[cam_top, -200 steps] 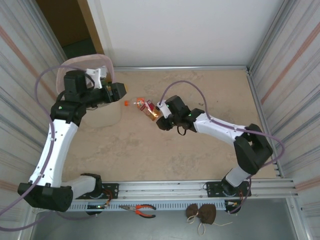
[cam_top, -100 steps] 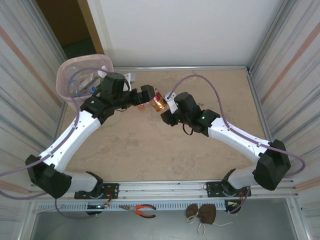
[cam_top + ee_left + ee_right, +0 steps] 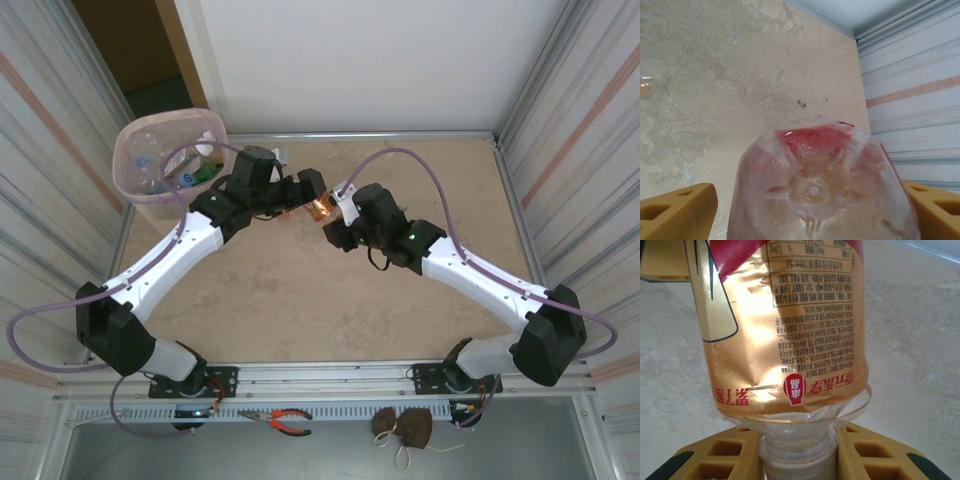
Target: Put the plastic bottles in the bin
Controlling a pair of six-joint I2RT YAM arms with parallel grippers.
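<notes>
Right gripper [image 3: 799, 452] is pinching the neck of a clear bottle [image 3: 790, 330] with a gold and red label, holding it over the tabletop [image 3: 300, 300] toward the far edge, left of centre. Left gripper [image 3: 807, 212] is sitting spread around the bottle's base, gap showing at one finger. Bin [image 3: 128, 185] is standing at the far left corner, several bottles [image 3: 190, 172] lying inside.

A mottled beige tabletop [image 3: 300, 300] sits boxed in by a plain white wall [image 3: 350, 60] at the back and pale striped panels on the left [image 3: 50, 100] and right [image 3: 590, 100]. Along the near edge runs an aluminium rail [image 3: 330, 378]. Below it, orange-handled pliers [image 3: 283, 420] and two brown pouches [image 3: 403, 427] lie on a grey ledge. The light is even.
</notes>
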